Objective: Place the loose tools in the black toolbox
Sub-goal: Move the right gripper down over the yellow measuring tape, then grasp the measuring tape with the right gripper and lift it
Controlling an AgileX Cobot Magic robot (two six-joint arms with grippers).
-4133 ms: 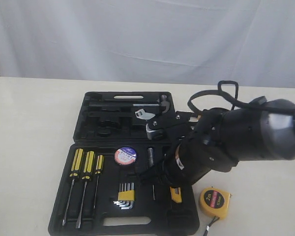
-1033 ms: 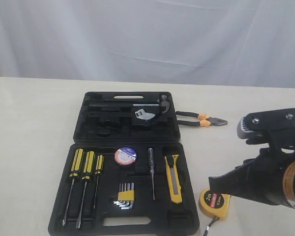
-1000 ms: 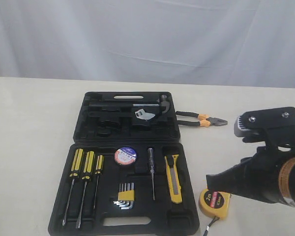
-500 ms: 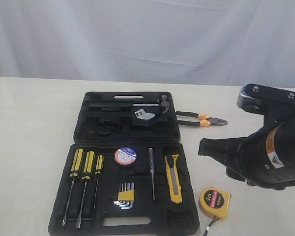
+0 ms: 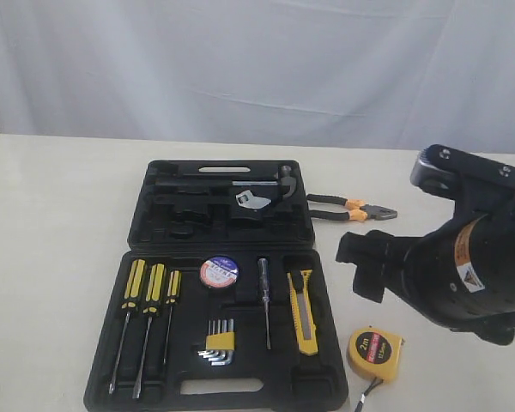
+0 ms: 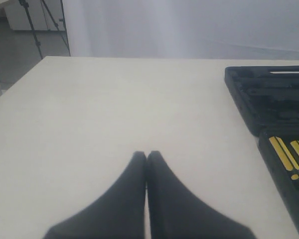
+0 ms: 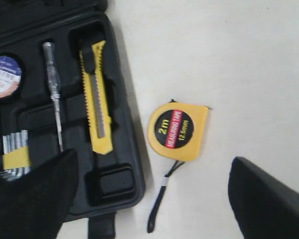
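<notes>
Now I hold my right claw [image 7: 154,164] spread wide near the tape measure [image 7: 178,130], on the table [image 7: 249,74] just right of the toolbox [image 7: 124,124], to straddle it; pliers [image 5: 352,209] lie beyond.

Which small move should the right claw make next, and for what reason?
Probably lower the right claw straight down until its fingers flank the squarish yellow-and-black tape measure. The claw is open and empty. The tape measure lies untouched on the pale table, outside the large black plastic toolbox. In the right wrist view it sits between the two spread fingers.
</notes>
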